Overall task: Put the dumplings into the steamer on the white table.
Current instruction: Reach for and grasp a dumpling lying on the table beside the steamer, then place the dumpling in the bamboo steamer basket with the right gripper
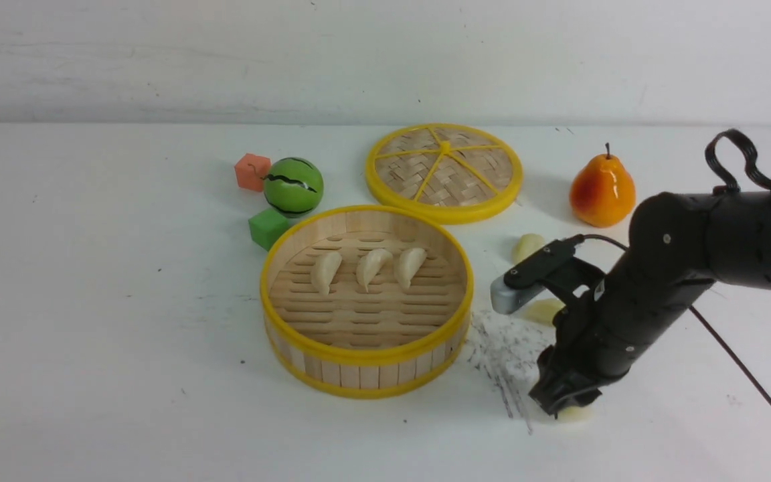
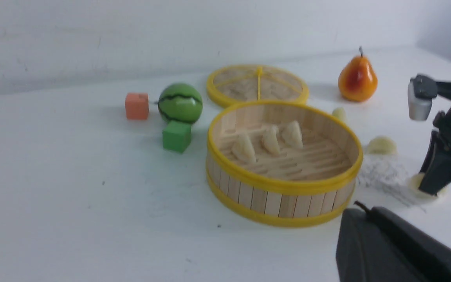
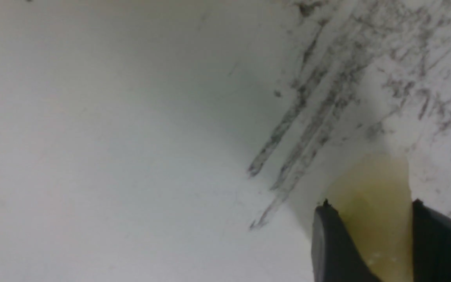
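Yellowish dumpling [image 3: 370, 184] lay toward front-right corner of white table [image 1: 124, 335], right gripper [image 1: 567, 406] pinched it. Needed gentle squeeze, straight lift clear of steamer [image 1: 365, 351] rim. Left gripper [image 2: 386, 243]: could not tell.

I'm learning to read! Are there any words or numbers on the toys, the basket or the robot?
No readable text anywhere.
The steamer, lid and pear: plain, no writing.
Dark marks on the white table: scuffs, not letters.
Tiny white sticker on the right arm: too small to read.
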Controlling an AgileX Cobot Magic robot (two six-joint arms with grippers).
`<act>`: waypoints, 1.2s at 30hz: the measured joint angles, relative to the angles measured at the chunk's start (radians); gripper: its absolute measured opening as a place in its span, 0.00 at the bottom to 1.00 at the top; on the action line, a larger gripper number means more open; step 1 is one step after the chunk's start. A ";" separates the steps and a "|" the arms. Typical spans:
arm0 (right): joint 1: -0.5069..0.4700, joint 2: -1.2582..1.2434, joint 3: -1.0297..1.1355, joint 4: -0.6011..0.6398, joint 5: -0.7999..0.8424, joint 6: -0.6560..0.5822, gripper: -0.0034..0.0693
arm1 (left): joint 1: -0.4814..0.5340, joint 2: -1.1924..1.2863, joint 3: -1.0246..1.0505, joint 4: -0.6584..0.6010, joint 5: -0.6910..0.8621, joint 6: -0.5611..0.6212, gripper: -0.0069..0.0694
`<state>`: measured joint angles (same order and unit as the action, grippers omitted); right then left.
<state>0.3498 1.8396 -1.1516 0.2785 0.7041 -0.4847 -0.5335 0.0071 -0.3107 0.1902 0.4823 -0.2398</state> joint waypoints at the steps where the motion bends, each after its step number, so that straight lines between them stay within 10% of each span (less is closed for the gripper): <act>1: 0.001 -0.011 -0.002 0.003 0.019 0.000 0.38 | 0.000 -0.014 0.022 0.014 -0.034 -0.005 0.07; 9: 0.056 -0.164 -0.125 0.226 0.242 0.002 0.38 | 0.000 0.030 0.043 0.017 -0.099 -0.022 0.07; 15: 0.206 -0.084 -0.308 0.483 -0.021 -0.008 0.38 | 0.000 0.051 0.043 0.013 -0.100 -0.022 0.07; 27: 0.270 0.265 -0.362 0.608 -0.347 -0.008 0.38 | 0.000 0.051 0.043 0.007 -0.058 -0.022 0.07; 36: 0.242 0.250 -0.366 0.627 -0.366 -0.008 0.73 | 0.000 0.051 0.043 0.007 -0.051 -0.022 0.07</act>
<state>0.5923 2.0899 -1.5175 0.9054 0.3383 -0.4924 -0.5335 0.0578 -0.2680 0.1970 0.4316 -0.2614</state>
